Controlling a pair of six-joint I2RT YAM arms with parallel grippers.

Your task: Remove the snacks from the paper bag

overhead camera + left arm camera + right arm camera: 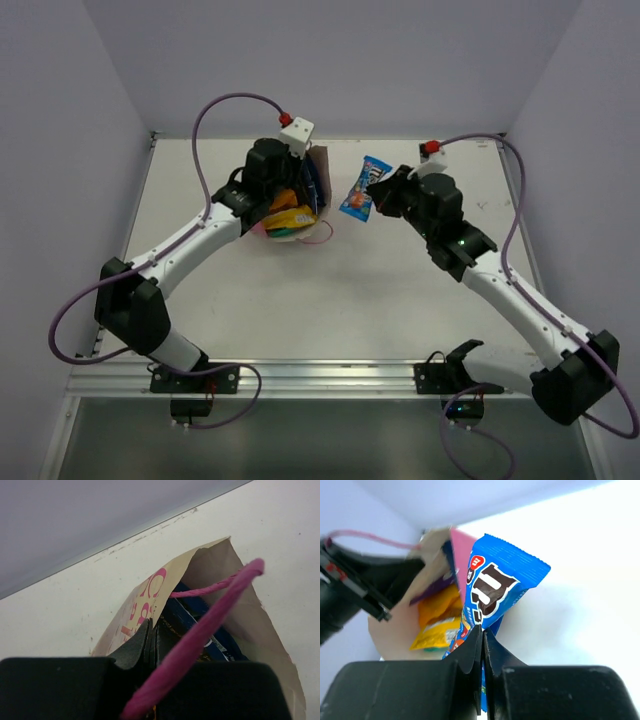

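Note:
The paper bag [321,170] stands tipped at the back of the table, its mouth open upward and toward the front. Yellow and orange snacks [285,215] show inside it. My left gripper [288,188] is shut on the bag's cream printed back edge [150,605], and the pink cord handle [210,625] crosses a dark blue packet [197,615] in the bag. My right gripper [380,195] is shut on the right edge of a blue candy packet [495,585], which it holds just right of the bag [395,630]. Orange, yellow and purple packets [437,625] remain in the mouth.
The white table [330,300] runs from the bag to the aluminium rail [320,375] at the near edge. Pale walls close in the back and both sides. Purple cables [235,100] loop above both arms.

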